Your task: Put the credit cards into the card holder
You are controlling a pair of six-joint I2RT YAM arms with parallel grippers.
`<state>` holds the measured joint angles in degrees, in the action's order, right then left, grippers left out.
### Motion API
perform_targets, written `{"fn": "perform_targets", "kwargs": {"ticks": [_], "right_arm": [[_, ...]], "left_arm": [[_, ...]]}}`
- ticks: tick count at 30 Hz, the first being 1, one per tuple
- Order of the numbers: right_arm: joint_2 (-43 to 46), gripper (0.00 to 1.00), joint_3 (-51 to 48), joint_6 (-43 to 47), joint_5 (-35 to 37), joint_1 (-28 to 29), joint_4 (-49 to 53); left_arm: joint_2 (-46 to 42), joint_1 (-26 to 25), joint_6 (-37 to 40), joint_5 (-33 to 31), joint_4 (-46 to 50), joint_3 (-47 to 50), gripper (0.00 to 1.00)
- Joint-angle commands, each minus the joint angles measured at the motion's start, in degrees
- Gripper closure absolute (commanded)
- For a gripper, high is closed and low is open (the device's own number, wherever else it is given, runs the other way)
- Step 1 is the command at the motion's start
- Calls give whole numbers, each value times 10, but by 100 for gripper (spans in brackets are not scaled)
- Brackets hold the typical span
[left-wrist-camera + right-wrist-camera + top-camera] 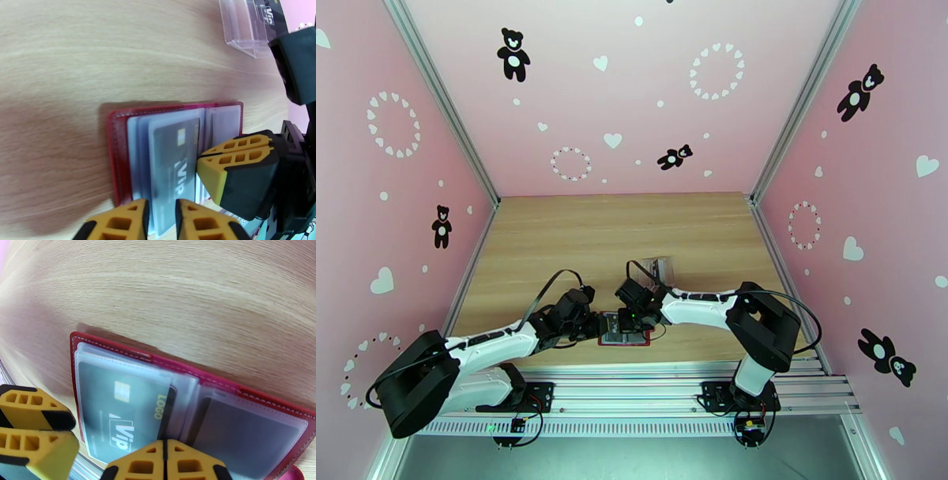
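The red card holder (118,158) lies open on the wood near the front edge, grey sleeves up; in the top view the card holder (620,339) sits between both arms. A dark credit card (118,409) marked VIP sits inside a clear sleeve on its left half. Another dark card (245,433) fills a right-hand sleeve. My left gripper (161,207) is slightly open at the near edge of that VIP sleeve. My right gripper (164,445) is shut, nothing between its fingers, its tips resting at the card's inner end by the fold. The right gripper's fingertips (209,165) touch the sleeve.
A clear plastic tray (245,27) stands on the table beyond the card holder, with a dark VIP card (268,14) in it; the tray (661,271) is just behind the right wrist. Bare wood stretches to the back wall. The metal rail runs along the near edge.
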<state>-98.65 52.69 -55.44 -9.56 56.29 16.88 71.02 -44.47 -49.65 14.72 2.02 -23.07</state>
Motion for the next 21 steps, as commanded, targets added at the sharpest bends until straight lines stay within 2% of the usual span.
{"fn": "perform_targets", "kwargs": {"ticks": [1, 21], "right_arm": [[-23, 95, -10, 4, 12, 3, 13], [-20, 95, -10, 4, 9, 3, 12]], "left_arm": [[11, -5, -2, 14, -15, -2, 75], [27, -17, -6, 19, -31, -7, 76]]}}
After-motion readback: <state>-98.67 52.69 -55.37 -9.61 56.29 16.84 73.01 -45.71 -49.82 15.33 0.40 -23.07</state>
